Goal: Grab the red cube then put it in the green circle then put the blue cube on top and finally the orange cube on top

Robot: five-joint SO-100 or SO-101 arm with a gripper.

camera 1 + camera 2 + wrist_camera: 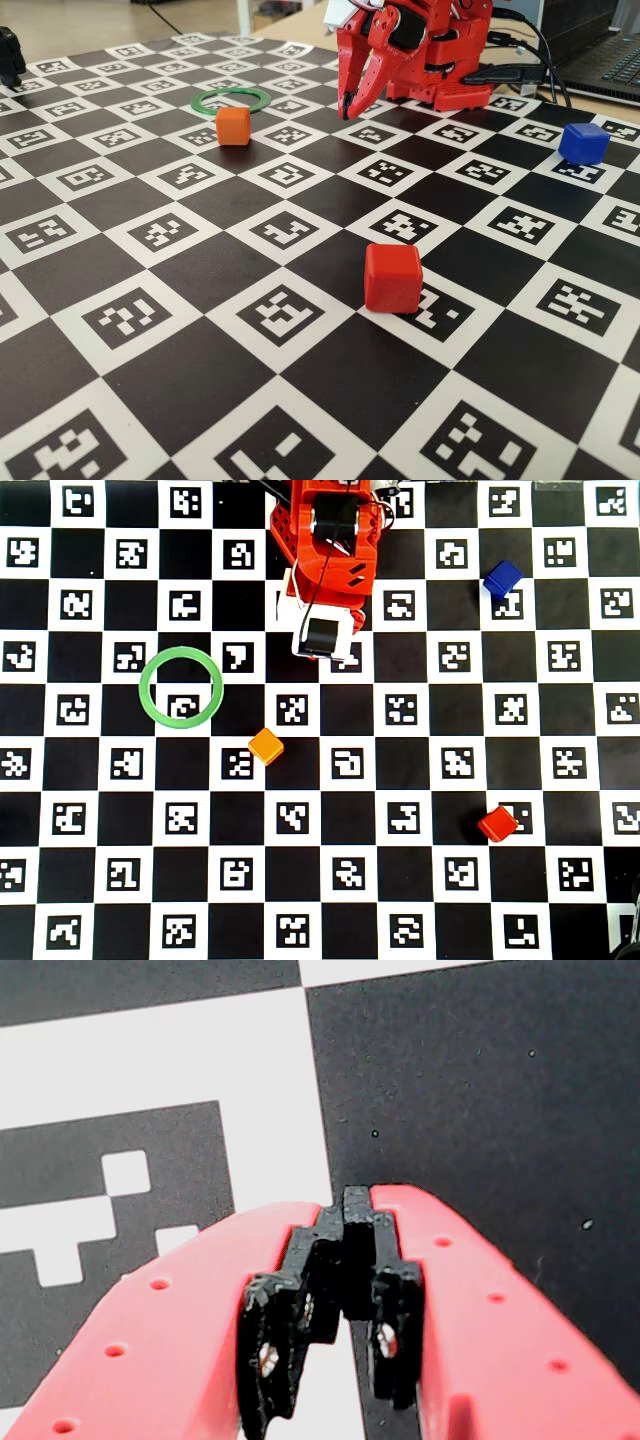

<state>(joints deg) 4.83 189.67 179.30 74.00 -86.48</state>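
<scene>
The red cube (392, 277) (497, 823) lies alone on the checkered mat, towards the near right. The green circle (231, 99) (181, 687) lies flat and empty on the left. The orange cube (233, 125) (266, 745) sits just outside the ring. The blue cube (583, 142) (502, 578) sits at the far right. My gripper (347, 107) (352, 1200) hangs folded close to the red arm base (325, 550), tips pointing down just above the mat. It is shut and empty, far from all three cubes. No cube shows in the wrist view.
The mat (180, 390) is a black and white checkerboard with printed markers. Cables and a laptop (610, 60) lie behind the arm at the far right. A dark object (8, 55) stands at the far left edge.
</scene>
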